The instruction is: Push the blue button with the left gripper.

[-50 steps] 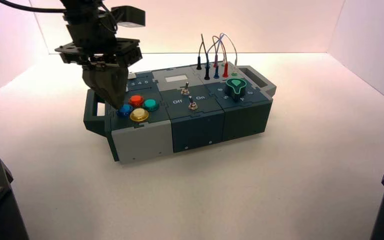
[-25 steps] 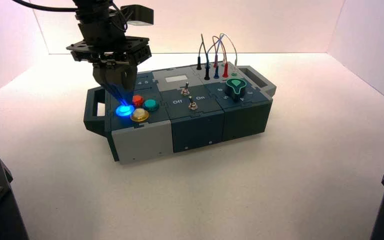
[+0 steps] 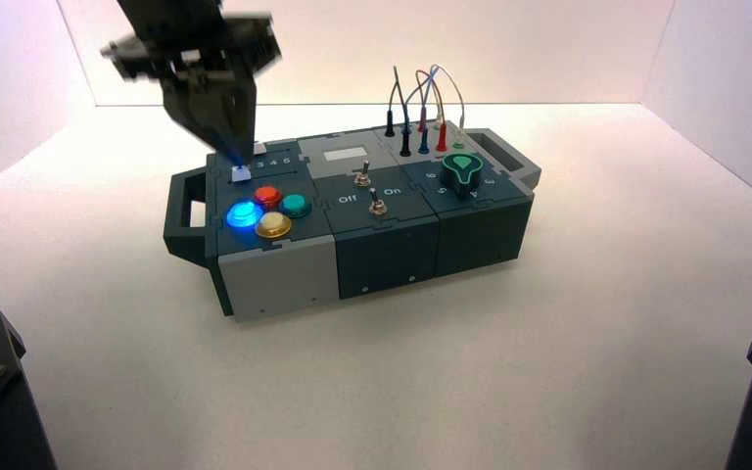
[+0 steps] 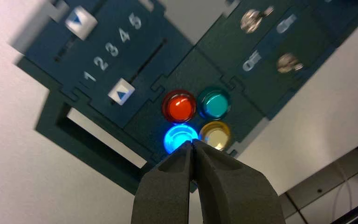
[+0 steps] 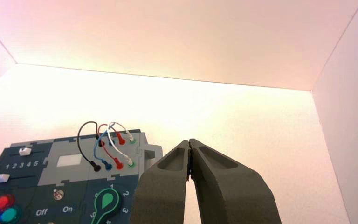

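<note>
Four round buttons cluster at the box's left front corner, and the blue button glows there beside the red button and yellow button. Above and behind it, clear of the box, hangs the left gripper, fingers pressed together. Parked at the right, the right gripper is likewise closed.

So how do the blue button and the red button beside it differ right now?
The blue button glows brightly, casting blue light on the panel; the red button shows no such glow. The blue one sits at the box's front left corner, under the shut left gripper; the red lies farther back. Both are round, domed and similar in size.
</note>
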